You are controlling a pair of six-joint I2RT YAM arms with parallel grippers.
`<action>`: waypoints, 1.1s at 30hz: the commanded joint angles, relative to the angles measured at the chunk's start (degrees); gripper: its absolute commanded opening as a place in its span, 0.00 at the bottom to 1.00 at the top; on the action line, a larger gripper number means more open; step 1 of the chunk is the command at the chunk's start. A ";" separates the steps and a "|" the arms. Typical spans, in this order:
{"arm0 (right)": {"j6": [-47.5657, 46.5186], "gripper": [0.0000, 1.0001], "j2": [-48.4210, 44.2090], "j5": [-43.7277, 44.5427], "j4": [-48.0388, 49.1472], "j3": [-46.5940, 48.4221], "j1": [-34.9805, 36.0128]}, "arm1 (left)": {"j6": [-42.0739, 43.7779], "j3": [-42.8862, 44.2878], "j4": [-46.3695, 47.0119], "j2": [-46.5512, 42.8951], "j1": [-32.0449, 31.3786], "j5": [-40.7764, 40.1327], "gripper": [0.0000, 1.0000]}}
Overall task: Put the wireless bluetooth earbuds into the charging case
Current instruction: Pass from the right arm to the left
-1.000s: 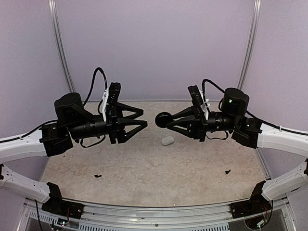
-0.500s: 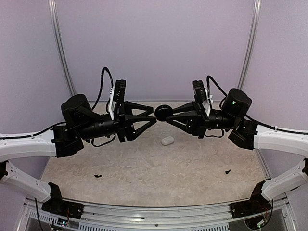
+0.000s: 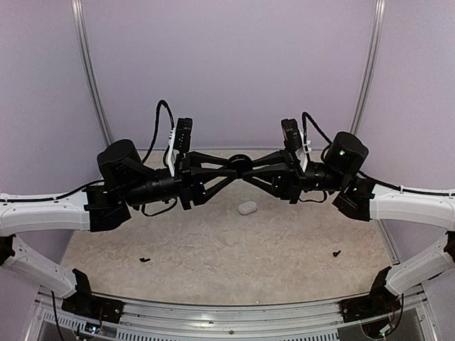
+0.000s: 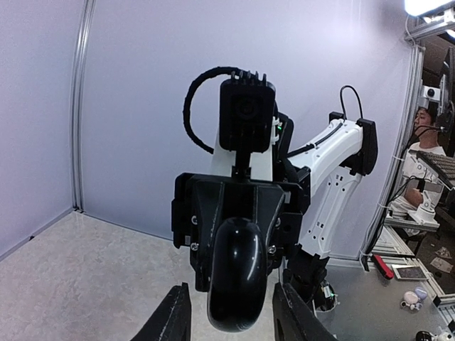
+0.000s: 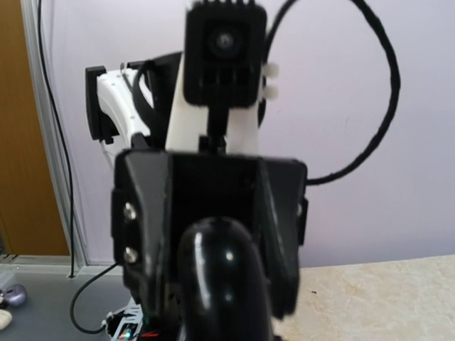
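On the tabletop, the white case (image 3: 247,207) lies by itself with its lid down, as far as I can tell. I can't find the earbuds anywhere, so by my reckoning nothing of the job is done yet: the case has to be opened and both buds put in.

Above the case and a little behind it, the two arms meet nose to nose in the air. The right gripper (image 3: 249,165) is clamped on a black disc (image 4: 237,273). The left gripper (image 3: 229,168) is spread just wide enough to straddle that disc — a finger on either side with a sliver of gap showing, holding nothing. Neither touches the case.

Nearer the arm bases than the case and well apart from it, a small black bit (image 3: 144,260) sits to its left and a second black bit (image 3: 337,253) to its right. The table (image 3: 284,241) is pale and mottled, like stone. Behind the case stand plain lilac walls with metal rails (image 3: 89,78) in the corners — and beyond the enclosure a person (image 4: 429,121) sits at a bench.
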 commanded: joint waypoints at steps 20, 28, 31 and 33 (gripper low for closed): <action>-12.57 0.53 -3.30 2.16 -22.09 4.60 -0.36 | 6.18 6.56 -15.10 -1.99 2.21 4.53 0.12; -19.91 0.53 -2.08 3.61 -37.31 10.71 -0.31 | 10.49 11.14 -27.84 -1.27 2.45 7.08 0.11; -20.37 0.51 -1.49 4.08 -39.37 12.09 -0.24 | 11.49 12.90 -30.85 -0.15 2.41 6.85 0.10; -20.79 0.49 -1.15 4.37 -40.53 12.88 -0.19 | 12.23 13.73 -32.79 0.27 2.33 6.30 0.10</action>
